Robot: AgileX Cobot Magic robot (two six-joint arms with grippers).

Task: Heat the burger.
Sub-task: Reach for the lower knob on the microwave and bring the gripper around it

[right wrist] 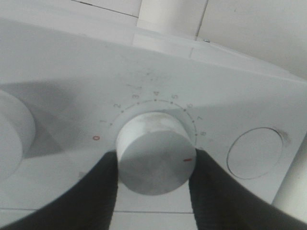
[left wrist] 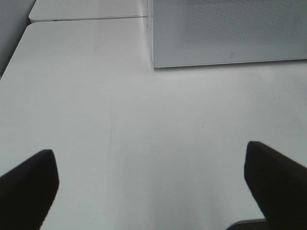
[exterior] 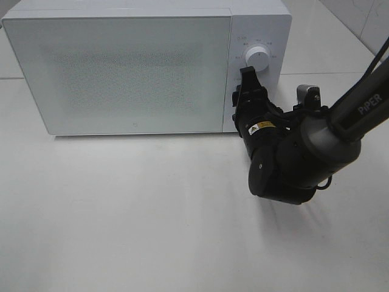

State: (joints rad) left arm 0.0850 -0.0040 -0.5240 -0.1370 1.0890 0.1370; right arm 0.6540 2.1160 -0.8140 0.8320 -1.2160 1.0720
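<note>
A: Right gripper (right wrist: 153, 168), what's it doing?
B: It's up against the control panel of the white microwave (exterior: 149, 67). Its dark fingers (right wrist: 98, 191) pinch the lower dial (right wrist: 152, 143) from both sides and touch it. That's a firm grasp on the dial.
A: Any dial details?
B: Numbers 0 to 8 run around it. A small red mark on its face sits close to one finger.
A: And the upper dial (exterior: 258, 56)?
B: Nothing touches it. In the high view it's just above the gripper tips.
A: Left gripper (left wrist: 149, 184)?
B: Its fingers are spread wide with nothing between them, low over the white table (left wrist: 120, 110). The microwave's front corner is ahead of it. The high view doesn't show it.
A: Burger?
B: It shows in no view. The microwave door (exterior: 115, 76) is closed and frosted and I can't see through it, so I can't tell where the burger is.
</note>
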